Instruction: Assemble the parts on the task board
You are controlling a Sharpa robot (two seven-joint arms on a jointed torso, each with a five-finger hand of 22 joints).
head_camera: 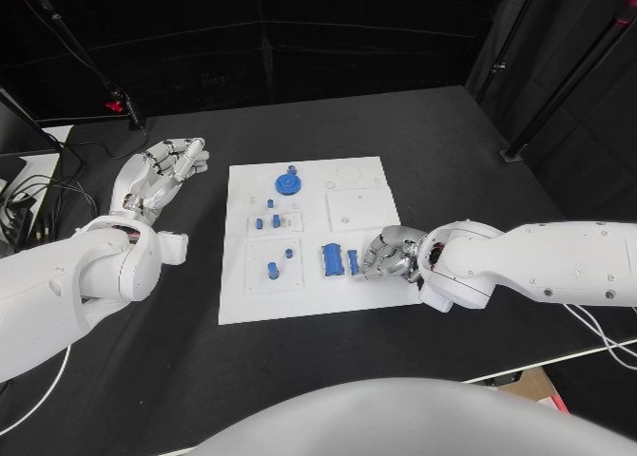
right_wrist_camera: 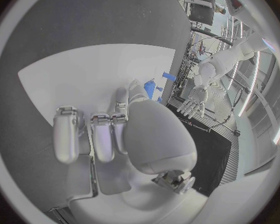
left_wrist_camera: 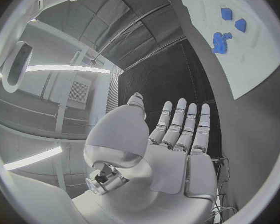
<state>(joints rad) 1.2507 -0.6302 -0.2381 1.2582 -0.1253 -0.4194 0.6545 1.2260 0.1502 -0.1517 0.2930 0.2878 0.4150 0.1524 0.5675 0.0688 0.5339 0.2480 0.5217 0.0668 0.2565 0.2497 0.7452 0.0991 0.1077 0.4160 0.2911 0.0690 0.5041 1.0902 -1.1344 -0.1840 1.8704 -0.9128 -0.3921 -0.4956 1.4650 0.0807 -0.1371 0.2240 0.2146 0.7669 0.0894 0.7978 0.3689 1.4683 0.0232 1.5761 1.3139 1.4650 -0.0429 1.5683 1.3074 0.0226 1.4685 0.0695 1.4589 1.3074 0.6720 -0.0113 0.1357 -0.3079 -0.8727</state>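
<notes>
Right hand [head_camera: 387, 255] curled over blue parts [head_camera: 340, 258] at task board [head_camera: 312, 294] near edge, prob. reaching; grip can't tell. Left hand [head_camera: 161, 171] spread wide, empty, parked off-board.

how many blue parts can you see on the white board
About 8, though some may hide under the right hand: a gear at the far end, three small pegs mid-board, two pieces in the near-left recess, and two blocks by the right hand on the task board.

A black table [head_camera: 401, 123] bears cables [head_camera: 30, 204] at its left edge.
</notes>
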